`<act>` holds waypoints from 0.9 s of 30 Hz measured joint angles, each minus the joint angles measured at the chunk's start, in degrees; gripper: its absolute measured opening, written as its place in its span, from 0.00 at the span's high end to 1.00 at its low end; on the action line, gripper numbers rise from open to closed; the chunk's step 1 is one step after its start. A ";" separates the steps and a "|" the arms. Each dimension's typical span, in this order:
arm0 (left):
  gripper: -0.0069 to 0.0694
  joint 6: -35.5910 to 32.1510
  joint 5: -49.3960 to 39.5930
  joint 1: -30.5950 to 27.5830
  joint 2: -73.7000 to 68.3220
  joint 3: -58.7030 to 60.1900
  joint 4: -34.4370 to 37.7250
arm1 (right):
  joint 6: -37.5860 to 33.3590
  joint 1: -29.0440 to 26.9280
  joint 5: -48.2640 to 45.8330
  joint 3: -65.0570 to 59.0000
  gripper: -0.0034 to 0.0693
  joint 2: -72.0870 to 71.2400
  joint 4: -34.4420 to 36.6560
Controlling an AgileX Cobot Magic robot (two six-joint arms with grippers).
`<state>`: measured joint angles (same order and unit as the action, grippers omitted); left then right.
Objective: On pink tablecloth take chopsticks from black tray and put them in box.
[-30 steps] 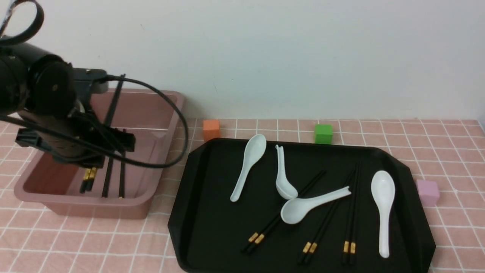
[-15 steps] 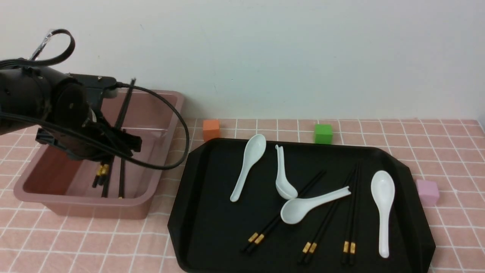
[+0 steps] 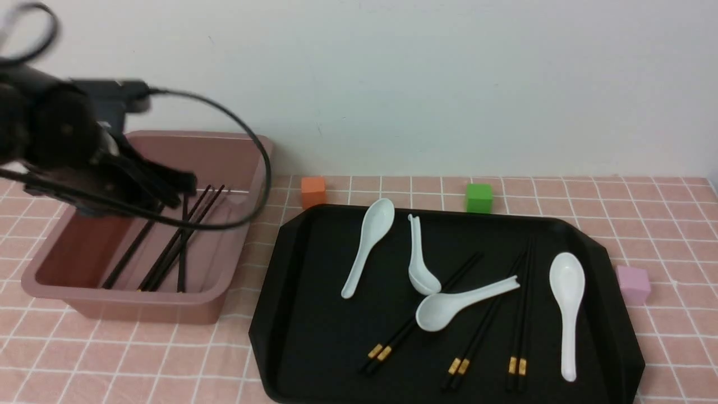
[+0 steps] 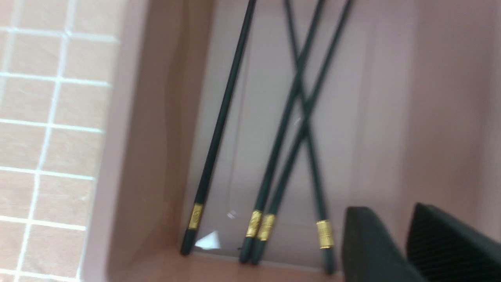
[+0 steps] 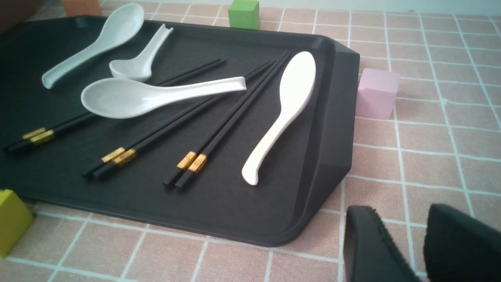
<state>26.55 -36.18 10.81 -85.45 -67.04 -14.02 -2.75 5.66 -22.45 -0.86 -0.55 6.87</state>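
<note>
The dusty-pink box (image 3: 140,306) stands at the left on the pink tablecloth (image 3: 662,348). Several black chopsticks (image 3: 168,252) with gold bands lie loose on its floor, plain in the left wrist view (image 4: 219,125). My left gripper (image 3: 178,185) hovers over the box, blurred, its jaws a little apart and empty (image 4: 399,223). On the black tray (image 3: 314,336) three more chopstick pairs (image 3: 392,345) (image 3: 477,336) (image 3: 519,336) lie among white spoons. My right gripper (image 5: 399,223) is open over bare cloth just off the tray's corner (image 5: 325,137); the front view does not show it.
Several white spoons (image 3: 367,241) lie on the tray, one (image 3: 465,300) across two chopstick pairs. Small cubes sit on the cloth: orange (image 3: 313,192) and green (image 3: 478,197) behind the tray, pink (image 3: 634,284) to its right, yellow (image 5: 9,219) by its near edge.
The pair that stood upright in my left gripper now lies flat in the box with the others. The left gripper has let go and lifted above the box.
</note>
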 joint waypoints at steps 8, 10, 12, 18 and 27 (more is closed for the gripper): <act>0.93 0.60 8.63 0.00 32.43 17.61 4.99 | 0.00 0.00 0.00 0.00 0.62 0.00 0.00; 0.93 0.67 11.14 0.00 40.97 23.90 6.38 | 0.00 0.00 0.00 0.00 0.62 0.00 0.00; 0.93 0.79 14.38 0.00 50.13 31.00 7.57 | 0.00 0.00 0.00 0.00 0.62 0.00 0.00; 0.93 2.01 19.11 0.00 67.02 45.26 9.37 | 0.00 0.00 0.00 0.00 0.62 0.00 0.00; 0.93 7.63 19.36 0.00 77.94 54.43 11.25 | 0.00 0.00 0.00 0.00 0.62 0.00 0.00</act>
<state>34.18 -16.82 10.81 -7.51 -12.61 -2.77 -2.75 5.66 -22.45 -0.86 -0.55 6.87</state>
